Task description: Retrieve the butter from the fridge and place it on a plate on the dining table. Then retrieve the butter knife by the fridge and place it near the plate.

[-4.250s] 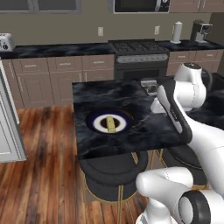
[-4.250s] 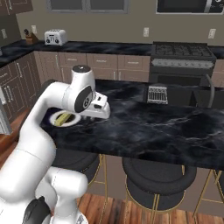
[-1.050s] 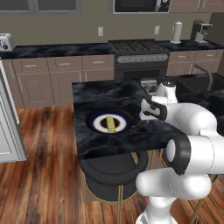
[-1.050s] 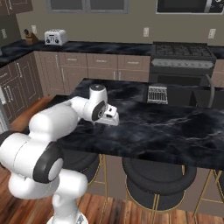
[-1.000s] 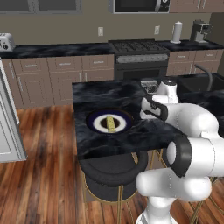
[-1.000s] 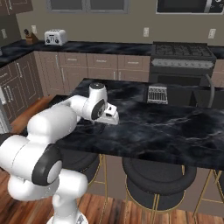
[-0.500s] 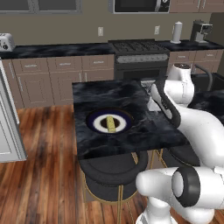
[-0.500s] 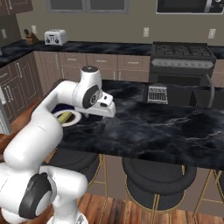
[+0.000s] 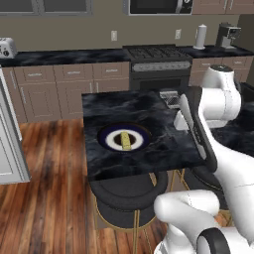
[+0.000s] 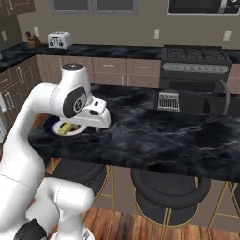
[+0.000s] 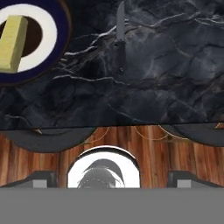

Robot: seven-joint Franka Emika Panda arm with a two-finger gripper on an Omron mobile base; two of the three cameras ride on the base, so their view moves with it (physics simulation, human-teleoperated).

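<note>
Starting with the left base view: the butter (image 9: 126, 141) lies on the dark brown centre of the plate (image 9: 109, 131), which sits toward the near-left part of the dining table (image 9: 149, 156). Dark stools (image 9: 128, 186) tuck under the near edge. The arm (image 9: 218, 99) rises at right, its hand over the table's right side; the fingers can't be made out from here. A small metal rack (image 9: 170, 98) sits at the table's far right edge. Stove (image 9: 156, 59) behind, toaster (image 9: 6, 47) on the far left counter, fridge (image 9: 9, 144) edge at left.

Right base view: the hand (image 10: 96, 115) hangs just above the table, right beside the plate (image 10: 52, 125), with the butter (image 10: 68, 126) partly hidden behind it. Rack (image 10: 168, 101) well apart, further right. Jaws are hidden under the hand.

Hand view: looking down at the table's near edge. Gripper (image 11: 112, 177) is spread wide, the two dark fingertips (image 11: 40, 178) far apart at the bottom, nothing between them. The butter knife (image 11: 120, 33) lies flat on the marble just beside the plate (image 11: 61, 48), not touching it. Butter (image 11: 13, 41) is on the plate, upper left. Wooden floor (image 11: 131, 144) and stool tops show below the table edge.
</note>
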